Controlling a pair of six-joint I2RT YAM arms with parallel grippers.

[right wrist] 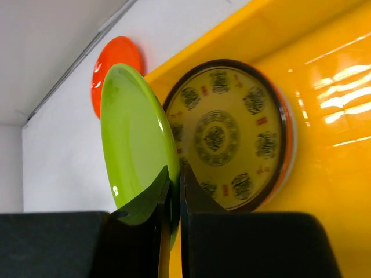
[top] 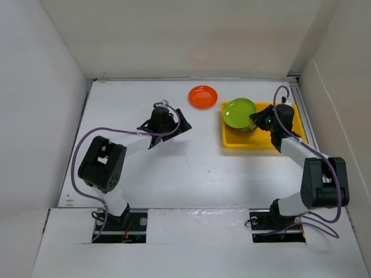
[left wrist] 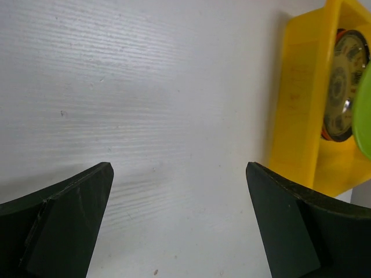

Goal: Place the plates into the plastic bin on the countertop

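Note:
The yellow plastic bin (top: 290, 132) sits at the right of the white countertop (top: 191, 168). A stack of plates lies in it, topped by a dark gold-patterned plate (right wrist: 232, 133). My right gripper (top: 257, 120) is shut on the rim of the lime green plate (top: 239, 112), which hangs over that stack; the wrist view shows the green plate (right wrist: 136, 139) pinched at its edge by the right gripper (right wrist: 174, 191). An orange plate (top: 203, 97) lies on the countertop left of the bin. My left gripper (top: 181, 125) is open and holds nothing, left of the bin (left wrist: 301, 98).
White walls enclose the countertop on three sides. The bin's far edge lies close to the right wall. The right arm's cable (top: 280, 95) loops above the bin. In the right wrist view the orange plate (right wrist: 113, 61) lies near the back wall.

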